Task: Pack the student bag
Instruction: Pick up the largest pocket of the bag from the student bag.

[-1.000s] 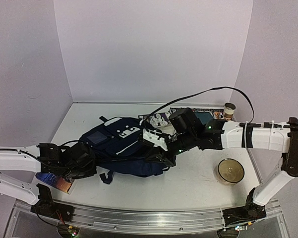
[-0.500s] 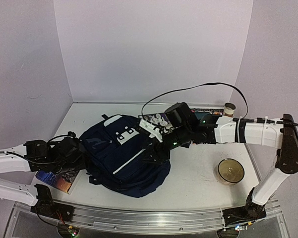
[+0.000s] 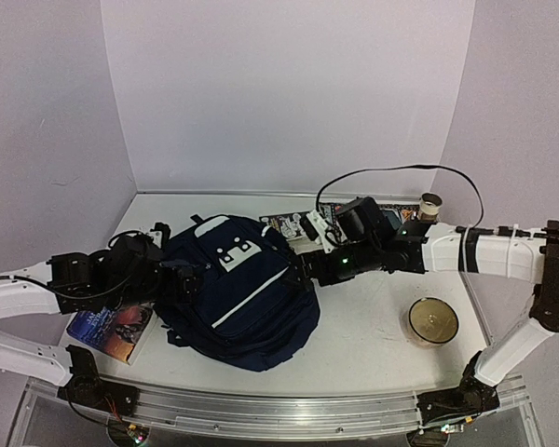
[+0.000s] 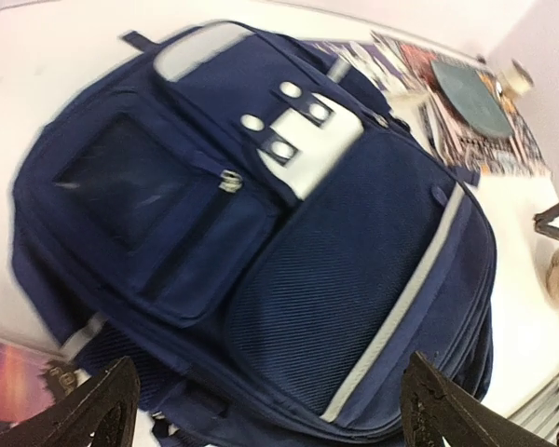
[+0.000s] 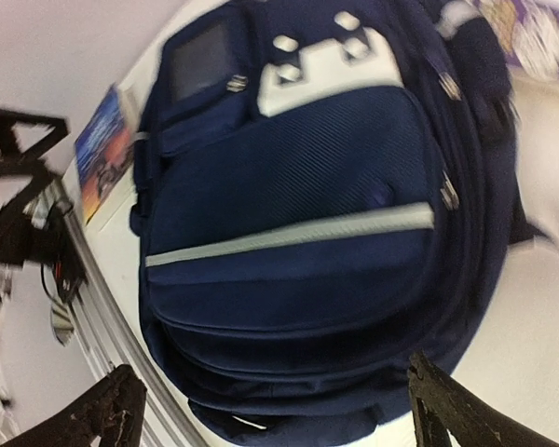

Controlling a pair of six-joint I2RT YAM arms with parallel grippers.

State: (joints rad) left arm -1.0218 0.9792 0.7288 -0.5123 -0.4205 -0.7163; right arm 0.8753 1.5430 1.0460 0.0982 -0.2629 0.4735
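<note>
The student bag (image 3: 238, 289) lies flat, front up, mid-worktop (image 3: 373, 354) between the arms. The left end effector (image 4: 270, 410) and right end effector (image 5: 278, 412) both gape wide, holding nothing. Probably best: one pins the fabric while the other pulls a zipper tab, then fetch the book (image 3: 112, 331).

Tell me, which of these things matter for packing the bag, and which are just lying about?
Job: bag; perhaps the book, likely to go in.
Lying about: bowl, cup, mat.
</note>
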